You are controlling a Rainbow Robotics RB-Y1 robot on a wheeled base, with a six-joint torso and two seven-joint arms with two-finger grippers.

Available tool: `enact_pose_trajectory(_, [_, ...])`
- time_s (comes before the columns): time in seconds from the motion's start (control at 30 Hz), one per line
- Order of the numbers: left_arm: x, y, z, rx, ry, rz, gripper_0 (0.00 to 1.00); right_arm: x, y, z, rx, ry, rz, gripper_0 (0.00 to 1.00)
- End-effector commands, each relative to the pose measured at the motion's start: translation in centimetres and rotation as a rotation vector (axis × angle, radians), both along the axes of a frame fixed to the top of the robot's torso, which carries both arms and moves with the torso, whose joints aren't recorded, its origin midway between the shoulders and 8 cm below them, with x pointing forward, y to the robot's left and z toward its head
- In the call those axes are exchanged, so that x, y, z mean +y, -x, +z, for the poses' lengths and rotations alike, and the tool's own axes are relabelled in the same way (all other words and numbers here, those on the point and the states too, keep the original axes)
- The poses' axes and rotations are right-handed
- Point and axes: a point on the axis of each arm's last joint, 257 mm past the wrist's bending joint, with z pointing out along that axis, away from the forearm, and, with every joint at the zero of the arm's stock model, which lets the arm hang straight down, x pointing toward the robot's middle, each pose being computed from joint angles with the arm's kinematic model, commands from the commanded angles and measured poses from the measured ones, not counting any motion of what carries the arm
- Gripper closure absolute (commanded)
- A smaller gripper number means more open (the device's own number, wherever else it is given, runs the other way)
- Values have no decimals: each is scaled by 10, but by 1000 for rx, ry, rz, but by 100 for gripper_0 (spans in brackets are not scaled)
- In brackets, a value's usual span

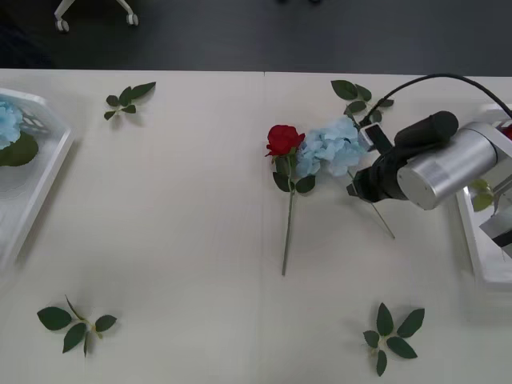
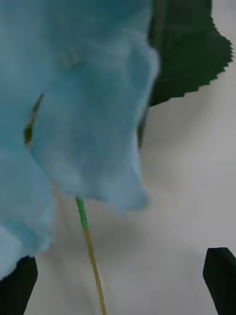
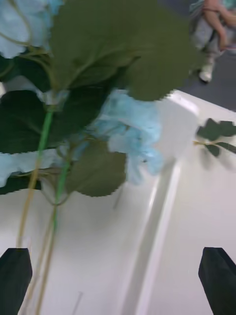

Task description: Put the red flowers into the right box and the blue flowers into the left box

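From the front view we see our right gripper (image 1: pixel 357 186) reaching in from the tabletop's right edge, low over the stem of a blue flower (image 1: pixel 333 147) that lies right of centre, its head touching a red flower (image 1: pixel 283 139) beside it. The right wrist view adds what the front one cannot: the two black fingertips (image 2: pixel 220 275) stand wide apart at the corners, with the blue flower's (image 2: pixel 78 103) thin stem on the table between them, untouched.

The left wrist view looks down into the left box (image 3: pixel 157 231), where blue flowers (image 3: pixel 132 133) and broad leaves already lie; our left gripper (image 3: pixel 117 280) hangs above them, spread wide and holding nothing.

The left box (image 1: pixel 36 172) is cut off at the tabletop's left edge, and the right box (image 1: pixel 480 256) is half hidden behind the right arm.

The tabletop (image 1: pixel 176 224) is pale cream, scattered with loose leaf sprigs (image 1: pixel 128 100), and dark flooring lies beyond its far edge.
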Motion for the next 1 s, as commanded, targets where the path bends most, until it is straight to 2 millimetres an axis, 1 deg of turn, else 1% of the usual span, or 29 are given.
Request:
enact_pose_trajectory(0.03, [-36,10,15,-34,21,-83,0,11,-7,-6,-21,7,53,0])
enact_pose_trajectory(0.13, [-63,14,27,-61,6,-149,0,20,-7,-18,-30,12,74,0])
enact_pose_trajectory(0.17, [-67,15,29,-65,0,-161,0,22,-8,-20,-32,10,76,0])
enact_pose_trajectory(0.23, [-87,19,35,-70,-29,-217,0,26,-7,-26,-28,5,80,0])
enact_pose_trajectory(0.43, [-135,34,51,-105,-43,-391,0,39,-4,-34,-16,-1,100,0])
enact_pose_trajectory(0.47, [-140,37,53,-115,-43,-418,0,41,-3,-34,-15,-1,103,5])
enact_pose_trajectory(0.5, [-149,42,54,-129,-49,-457,0,42,-3,-36,-14,4,106,20])
enact_pose_trajectory(0.53, [-154,43,54,-138,-52,-476,0,43,-4,-36,-15,8,107,31])
enact_pose_trajectory(0.57, [-161,47,54,-150,-61,-513,0,44,-4,-37,-15,11,109,58])
enact_pose_trajectory(0.63, [-175,53,55,-175,-81,-577,0,43,-5,-39,-16,22,107,94])
enact_pose_trajectory(0.67, [-181,56,55,-185,-93,-608,0,43,-5,-41,-14,21,106,100])
enact_pose_trajectory(0.7, [-185,58,56,-195,-103,-628,0,43,-4,-42,-11,23,104,100])
enact_pose_trajectory(0.77, [-200,64,57,-227,-148,-710,0,43,-4,-44,-6,22,101,100])
enact_pose_trajectory(0.9, [-224,77,59,-258,-226,-861,0,43,-3,-45,-4,14,95,100])
enact_pose_trajectory(1.0, [-236,86,60,-269,-261,-946,0,44,-4,-40,-11,8,94,100])
